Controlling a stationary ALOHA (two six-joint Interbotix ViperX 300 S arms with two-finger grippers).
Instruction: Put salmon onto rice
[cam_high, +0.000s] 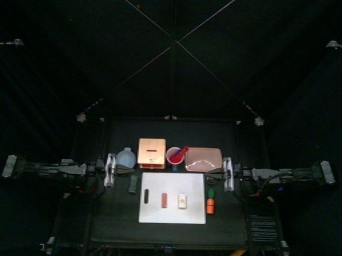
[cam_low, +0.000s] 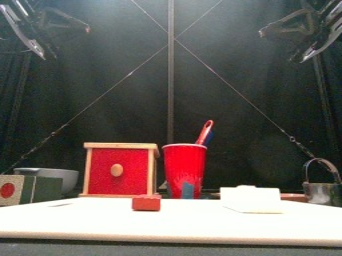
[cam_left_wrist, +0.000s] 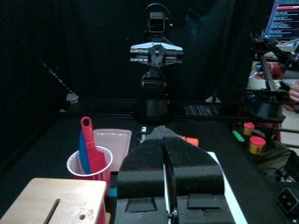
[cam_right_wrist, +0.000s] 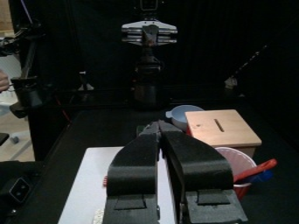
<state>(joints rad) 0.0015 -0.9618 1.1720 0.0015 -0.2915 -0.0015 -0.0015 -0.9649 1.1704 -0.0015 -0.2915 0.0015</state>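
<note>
The salmon (cam_low: 146, 203) is a small reddish slice lying on the white board (cam_low: 80, 222), in front of the wooden box. From above, the salmon (cam_high: 166, 200) sits left of the middle of the board (cam_high: 187, 212). The rice (cam_low: 250, 199), a white oblong lump, rests on the board to the right of the salmon, apart from it; from above it shows as a pale lump on the board. My left gripper (cam_left_wrist: 163, 136) and right gripper (cam_right_wrist: 162, 129) are both shut and empty. They are raised at the table's left and right sides, far from both pieces.
Behind the board stand a wooden box with a red front (cam_low: 120, 169), a red cup (cam_low: 185, 170) holding a red-and-blue utensil, and a pink tray (cam_high: 201, 160). An orange stick with a green end (cam_high: 210, 203) lies on the table just right of the board. A metal container (cam_low: 321, 187) stands far right.
</note>
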